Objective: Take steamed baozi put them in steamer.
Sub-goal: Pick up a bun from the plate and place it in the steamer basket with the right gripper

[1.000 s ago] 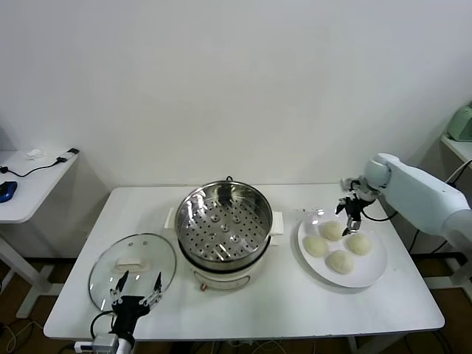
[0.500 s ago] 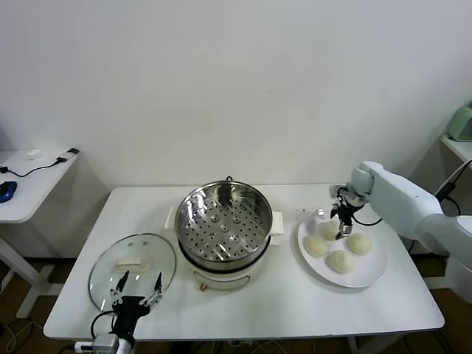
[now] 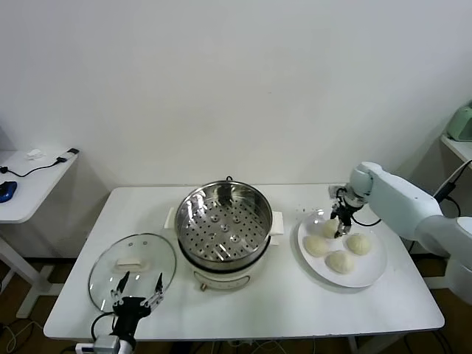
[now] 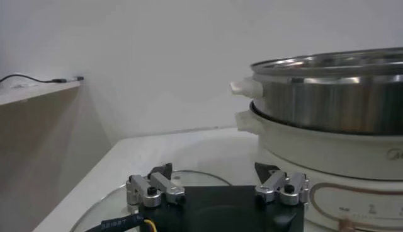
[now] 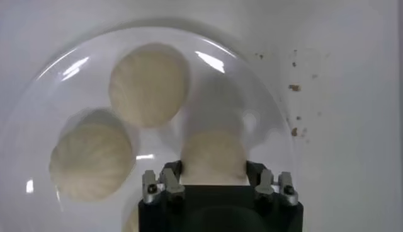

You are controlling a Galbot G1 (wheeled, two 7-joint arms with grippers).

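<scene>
Left tool (image 3: 135,296) idles spread apart over the glass lid (image 3: 133,264), left of the empty steamer (image 3: 223,225). Right of the steamer, right tool (image 3: 340,223) clamps one baozi (image 5: 213,155) on the plate (image 3: 369,274), ready for lifting.

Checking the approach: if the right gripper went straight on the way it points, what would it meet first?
The right gripper points down at the plate; the bun between its fingers comes first, apparently already touched, with the plate under it.
</scene>
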